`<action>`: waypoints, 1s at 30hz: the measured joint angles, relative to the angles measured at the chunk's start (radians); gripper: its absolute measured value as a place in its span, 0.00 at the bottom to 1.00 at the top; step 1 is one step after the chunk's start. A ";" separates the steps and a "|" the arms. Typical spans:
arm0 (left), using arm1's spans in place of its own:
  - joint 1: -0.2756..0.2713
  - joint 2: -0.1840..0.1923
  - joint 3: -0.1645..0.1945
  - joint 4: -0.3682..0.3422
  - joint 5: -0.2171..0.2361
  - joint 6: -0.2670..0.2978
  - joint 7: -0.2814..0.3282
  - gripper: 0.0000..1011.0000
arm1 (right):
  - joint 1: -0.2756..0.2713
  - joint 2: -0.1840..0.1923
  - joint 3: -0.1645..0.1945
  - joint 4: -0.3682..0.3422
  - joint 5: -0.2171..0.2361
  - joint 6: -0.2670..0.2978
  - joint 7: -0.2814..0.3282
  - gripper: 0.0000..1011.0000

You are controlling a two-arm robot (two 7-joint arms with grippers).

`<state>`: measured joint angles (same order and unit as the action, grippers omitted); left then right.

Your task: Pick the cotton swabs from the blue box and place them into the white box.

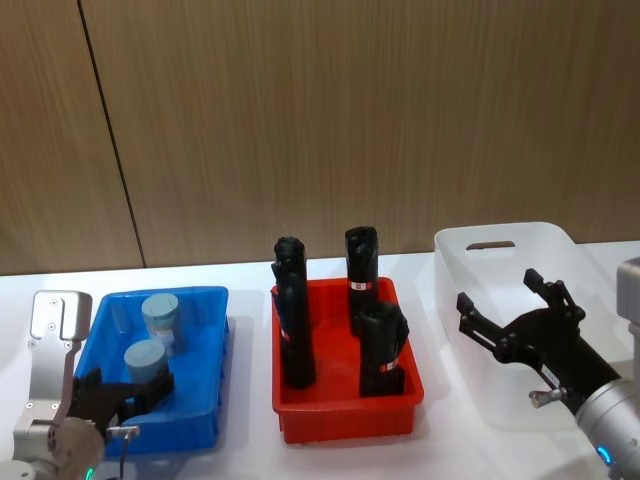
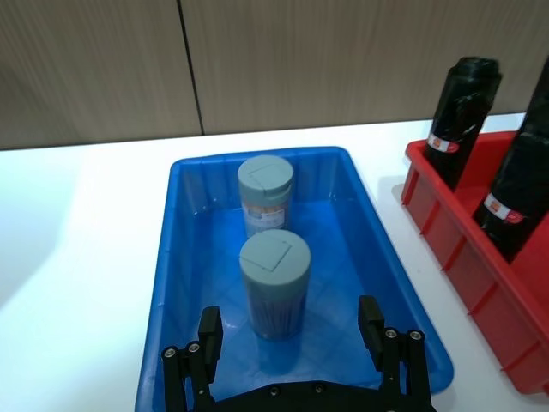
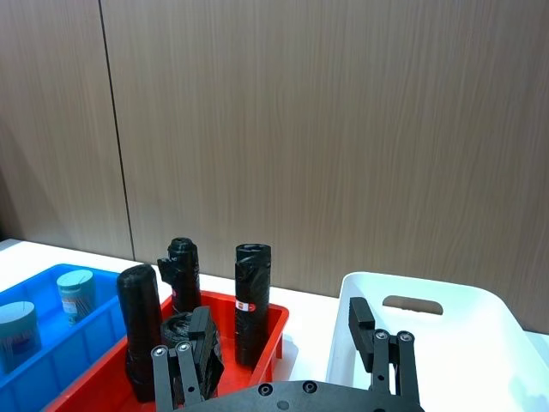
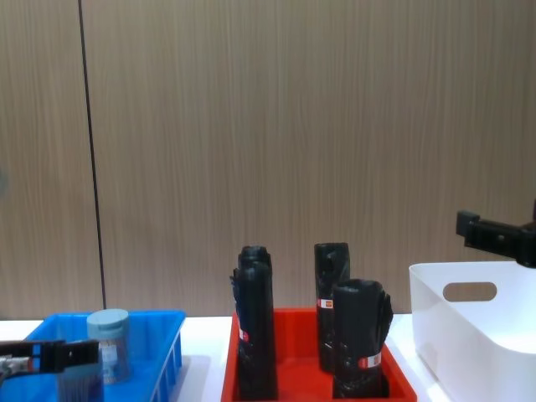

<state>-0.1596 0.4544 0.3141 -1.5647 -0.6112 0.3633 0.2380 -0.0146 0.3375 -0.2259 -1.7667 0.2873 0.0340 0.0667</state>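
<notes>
Two cotton swabs jars stand upright in the blue box point(image 1: 205, 345): the near jar point(image 1: 145, 362) point(image 2: 274, 281) and the far jar point(image 1: 161, 318) point(image 2: 264, 192). My left gripper point(image 1: 125, 392) point(image 2: 290, 330) hovers open at the box's near end, its fingers point(image 2: 210, 336) level with the near jar and on either side of it without touching. My right gripper point(image 1: 507, 300) point(image 3: 281, 326) is open and holds nothing, hanging over the white box point(image 1: 560, 240) point(image 3: 429, 287), which has nothing in it.
A red tray point(image 1: 345, 412) with several upright black rolls point(image 1: 295, 335) sits between the blue box and the white box. A wooden wall stands close behind the white table point(image 1: 250, 455).
</notes>
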 joint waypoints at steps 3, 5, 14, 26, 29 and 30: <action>-0.010 -0.003 -0.005 0.019 -0.004 0.012 0.000 0.99 | 0.000 0.000 0.000 0.000 0.000 0.000 0.000 0.99; -0.015 -0.005 -0.007 0.027 -0.004 0.017 0.000 0.99 | 0.000 0.000 0.000 0.000 0.000 0.000 0.000 0.99; -0.051 -0.018 -0.016 0.081 0.006 0.035 -0.026 0.99 | 0.000 0.000 0.000 0.000 0.000 0.000 0.000 0.99; -0.110 -0.036 -0.024 0.164 0.037 0.033 -0.120 0.99 | 0.000 0.000 0.000 0.000 0.000 0.000 0.000 0.99; -0.127 -0.041 -0.025 0.188 0.045 0.033 -0.141 0.99 | 0.000 0.000 0.000 0.000 0.000 0.000 0.000 0.99; -0.131 -0.043 -0.025 0.193 0.048 0.034 -0.147 0.99 | 0.000 0.000 0.000 0.000 0.000 0.000 0.000 0.99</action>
<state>-0.2906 0.4118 0.2889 -1.3719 -0.5636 0.3972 0.0915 -0.0146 0.3375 -0.2258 -1.7668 0.2874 0.0341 0.0667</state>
